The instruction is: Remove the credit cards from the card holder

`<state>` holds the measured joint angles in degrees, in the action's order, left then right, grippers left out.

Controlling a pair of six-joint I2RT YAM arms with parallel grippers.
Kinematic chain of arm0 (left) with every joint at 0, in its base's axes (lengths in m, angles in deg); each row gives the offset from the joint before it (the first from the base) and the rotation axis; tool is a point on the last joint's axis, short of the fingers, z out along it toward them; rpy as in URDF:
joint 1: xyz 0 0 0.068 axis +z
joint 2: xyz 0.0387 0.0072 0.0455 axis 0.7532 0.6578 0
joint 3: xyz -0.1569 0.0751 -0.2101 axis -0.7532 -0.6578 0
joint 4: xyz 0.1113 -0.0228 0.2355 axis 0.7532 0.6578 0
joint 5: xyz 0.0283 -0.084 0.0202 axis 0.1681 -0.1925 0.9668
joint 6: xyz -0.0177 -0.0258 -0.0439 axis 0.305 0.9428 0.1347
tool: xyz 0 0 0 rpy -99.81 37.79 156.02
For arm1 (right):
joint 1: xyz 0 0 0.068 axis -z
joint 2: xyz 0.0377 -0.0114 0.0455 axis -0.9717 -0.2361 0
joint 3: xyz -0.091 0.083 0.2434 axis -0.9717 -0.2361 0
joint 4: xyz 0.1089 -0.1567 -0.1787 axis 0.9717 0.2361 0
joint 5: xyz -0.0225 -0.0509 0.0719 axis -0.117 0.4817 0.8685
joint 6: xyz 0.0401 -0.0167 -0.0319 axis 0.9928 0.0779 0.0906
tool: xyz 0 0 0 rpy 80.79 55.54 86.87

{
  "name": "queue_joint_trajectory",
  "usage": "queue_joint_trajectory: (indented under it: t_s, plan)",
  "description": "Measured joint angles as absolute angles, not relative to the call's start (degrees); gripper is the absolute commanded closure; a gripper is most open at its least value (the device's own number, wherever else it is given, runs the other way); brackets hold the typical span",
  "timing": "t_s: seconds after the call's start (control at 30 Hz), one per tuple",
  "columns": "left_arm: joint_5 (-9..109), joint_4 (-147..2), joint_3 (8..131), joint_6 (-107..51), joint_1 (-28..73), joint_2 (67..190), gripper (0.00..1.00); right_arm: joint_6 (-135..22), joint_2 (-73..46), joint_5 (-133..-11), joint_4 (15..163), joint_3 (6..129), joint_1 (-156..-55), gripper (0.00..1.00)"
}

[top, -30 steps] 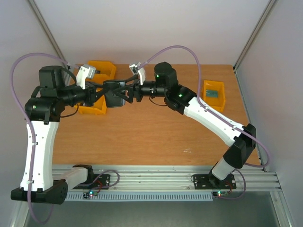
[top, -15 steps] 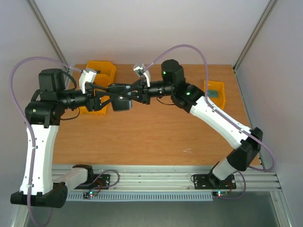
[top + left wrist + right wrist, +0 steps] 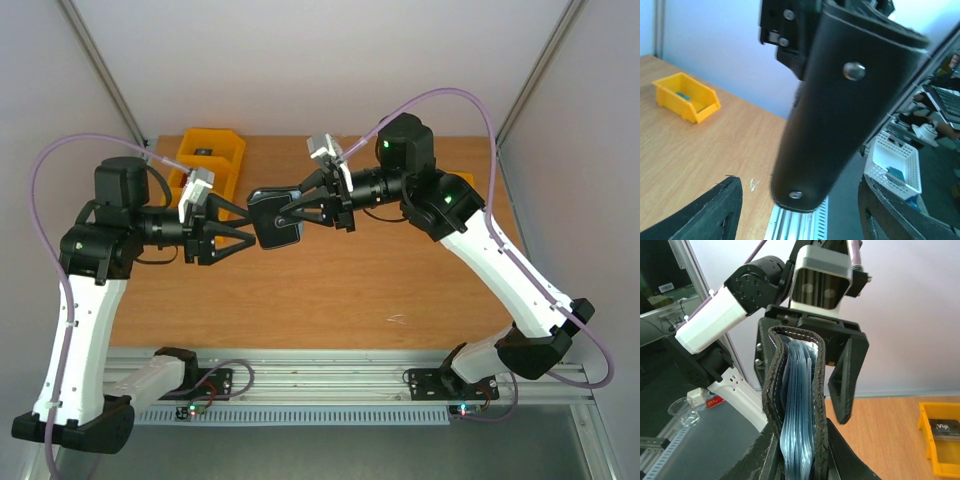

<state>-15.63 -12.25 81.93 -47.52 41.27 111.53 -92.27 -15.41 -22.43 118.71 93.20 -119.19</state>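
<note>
right tool (image 3: pixel 290 216): pinching card holder (image 3: pixel 268 233), carried just ahead of its wrist | left tool (image 3: pixel 250 230): spread, straddling holder's far end | credit cards (image 3: pixel 799 410): apparently tucked inside | risk: one-sided pinch lets holder twist or slip

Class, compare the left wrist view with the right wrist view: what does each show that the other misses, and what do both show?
Only left wrist: the card holder seen from its black outer face with its metal studs, and a white basket past the table. Only right wrist: the holder's open edge with pale blue layers inside, the right end effector shut on it, and the left arm behind it. Both: the card holder held above that wooden table.
</note>
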Motion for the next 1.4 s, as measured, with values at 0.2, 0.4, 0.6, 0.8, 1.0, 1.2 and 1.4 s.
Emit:
queue_joint_trajectory:
  t_s: [0.2,0.4,0.6,0.8,1.0,1.2,1.4]
  plan:
    - [-15.47,-13.38,81.17,-50.05,36.75,111.47,0.56,-92.21,-16.0,-22.34,118.66,93.82,-119.19,0.99]
    - [-12.06,-21.65,77.56,-42.93,35.18,111.38,0.99,-91.84,-16.59,-23.11,119.17,94.06,-118.84,0.99]
    - [-9.86,-29.95,74.96,-33.81,34.72,110.57,1.0,-91.84,-16.62,-28.79,121.59,95.85,-118.51,0.48]
    - [6.23,-29.71,74.72,-27.71,34.5,110.42,1.0,-92.16,-16.59,-55.3,125.18,96.37,-119.32,0.54]
    - [21.01,-27.42,74.61,-25.38,34.8,110.55,1.0,-90.48,-16.66,-78.82,129.22,97.34,-122.65,0.57]
    - [26.49,-26.52,74.41,-24.17,34.8,110.99,1.0,-89.98,-21.12,-81.01,129.4,100.68,-129.38,0.54]
    - [27.21,-26.43,73.73,-23.45,35.04,111.2,1.0,-88.47,-29.97,-78.47,129.16,106.28,-129.49,0.54]
